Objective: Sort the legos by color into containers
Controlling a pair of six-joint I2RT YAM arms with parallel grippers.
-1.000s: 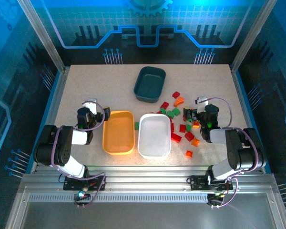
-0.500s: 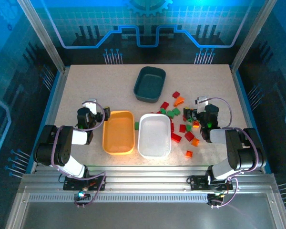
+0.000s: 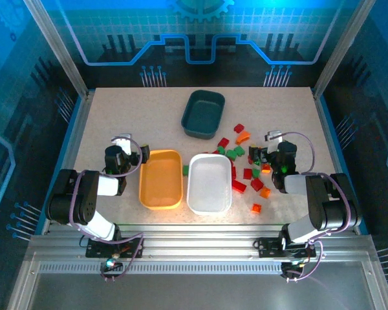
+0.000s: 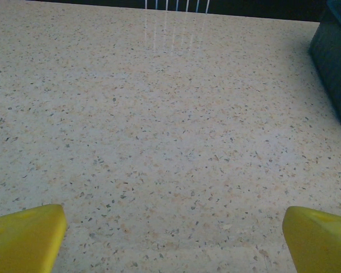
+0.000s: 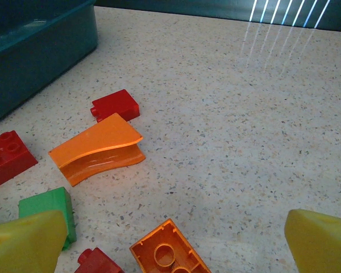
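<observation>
Three trays stand on the speckled table: an orange-yellow one (image 3: 160,179), a white one (image 3: 209,183) beside it and a dark teal one (image 3: 203,113) further back. Red, green and orange legos (image 3: 244,169) lie scattered to the right of the white tray. My right gripper (image 3: 264,155) hovers over them, open; between its yellow fingertips (image 5: 24,244) lies an upturned orange brick (image 5: 167,259), with a curved orange piece (image 5: 96,148), a red brick (image 5: 116,105) and a green brick (image 5: 47,211) ahead. My left gripper (image 3: 121,152) sits open left of the orange-yellow tray, with bare table between its fingertips (image 4: 25,234).
One green brick (image 3: 185,170) lies in the gap between the orange-yellow and white trays. The teal tray's wall (image 4: 335,68) shows at the right edge of the left wrist view and at the upper left (image 5: 34,45) of the right wrist view. Metal posts frame the table.
</observation>
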